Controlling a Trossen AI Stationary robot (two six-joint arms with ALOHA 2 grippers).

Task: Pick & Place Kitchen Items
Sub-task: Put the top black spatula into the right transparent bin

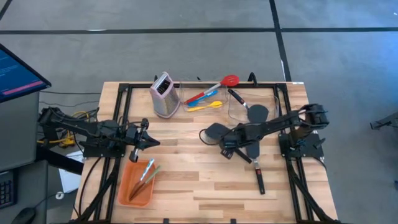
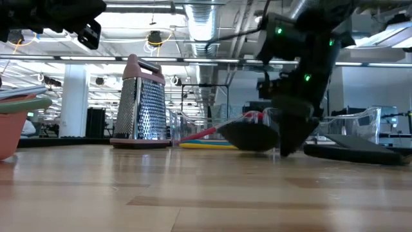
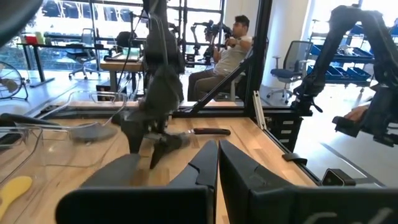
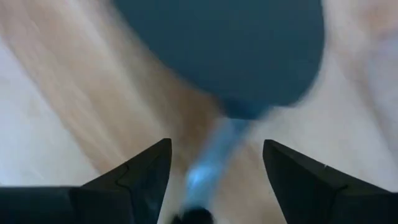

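I hold the right pincer [image 1: 226, 150] low over the middle of the wooden slatted table [image 1: 186, 186], its two dark fingers [image 4: 134, 177] spread. Between them, in the right wrist view, lies the thin handle of a black round-headed spatula [image 4: 236, 56], its broad head just ahead of the fingertips; I cannot tell whether the fingers touch the handle. In the high view that spatula's head [image 1: 214, 130] lies just beside the pincer, toward the table's far side. A second black spatula with a long black handle [image 1: 258, 174] lies near the pincer on its other side, toward the front right.

Well beyond the pincer, at the table's far edge, a red long-handled spoon [image 1: 225, 82] and a small yellow spoon [image 1: 205, 106] rest beside a metal box grater with a pink top [image 1: 164, 94].

The left pincer [image 1: 148, 142] hovers well apart, its fingers pressed together, high above the table just beyond the far end of a flat orange plastic tray [image 1: 127, 180] holding thin tools [image 1: 147, 171].
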